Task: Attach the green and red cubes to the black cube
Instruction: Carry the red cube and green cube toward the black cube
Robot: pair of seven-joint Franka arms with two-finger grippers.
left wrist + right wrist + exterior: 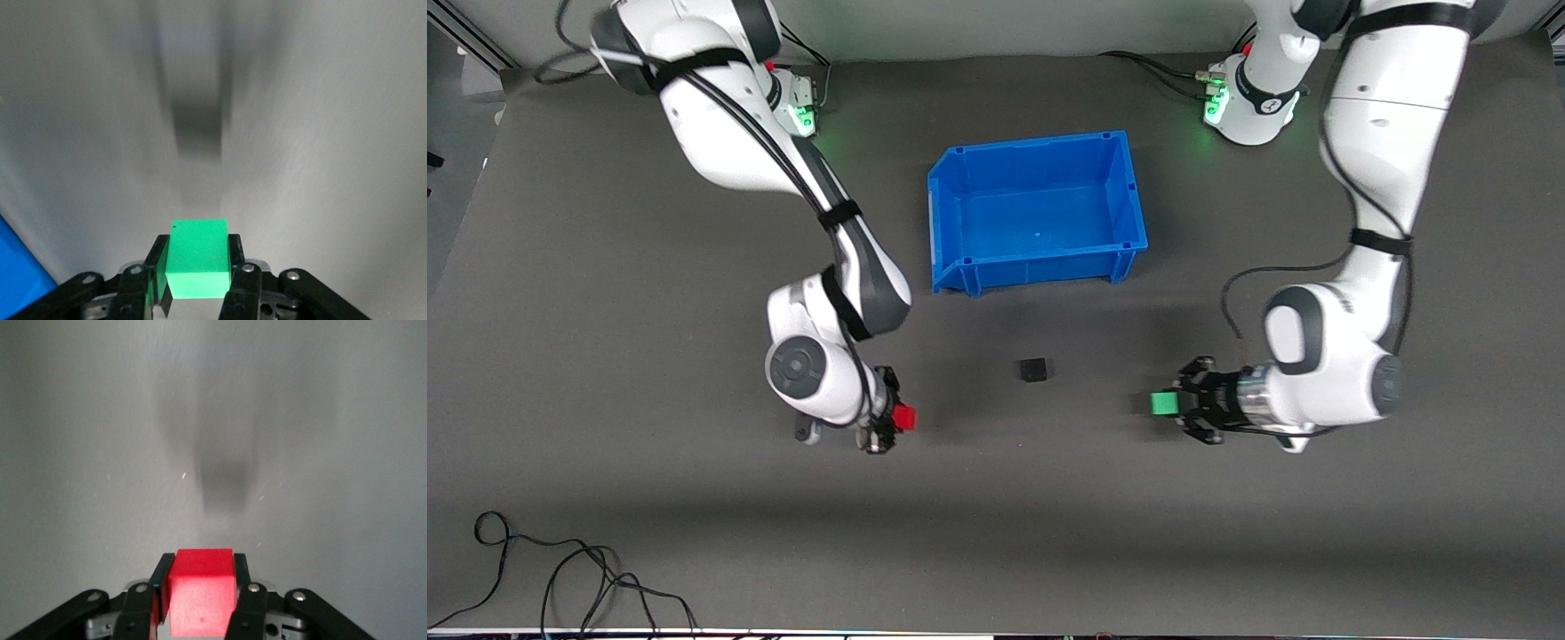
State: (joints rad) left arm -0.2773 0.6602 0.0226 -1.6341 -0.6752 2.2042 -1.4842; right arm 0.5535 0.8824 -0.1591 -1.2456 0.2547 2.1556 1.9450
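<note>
The black cube (pixel 1034 369) sits alone on the grey mat, nearer the front camera than the blue bin. My right gripper (pixel 896 418) is shut on the red cube (pixel 905 417), low over the mat on the right arm's side of the black cube and well apart from it. The right wrist view shows the red cube (pixel 200 593) clamped between both fingers. My left gripper (pixel 1172 404) is shut on the green cube (pixel 1161 404), low over the mat on the left arm's side of the black cube. The left wrist view shows the green cube (pixel 198 257) clamped the same way.
The blue bin (pixel 1040 147) stands open on the mat between the two arm bases; a corner of it shows in the left wrist view (pixel 17 270). Loose black cables (pixel 560 578) lie near the table's front edge at the right arm's end.
</note>
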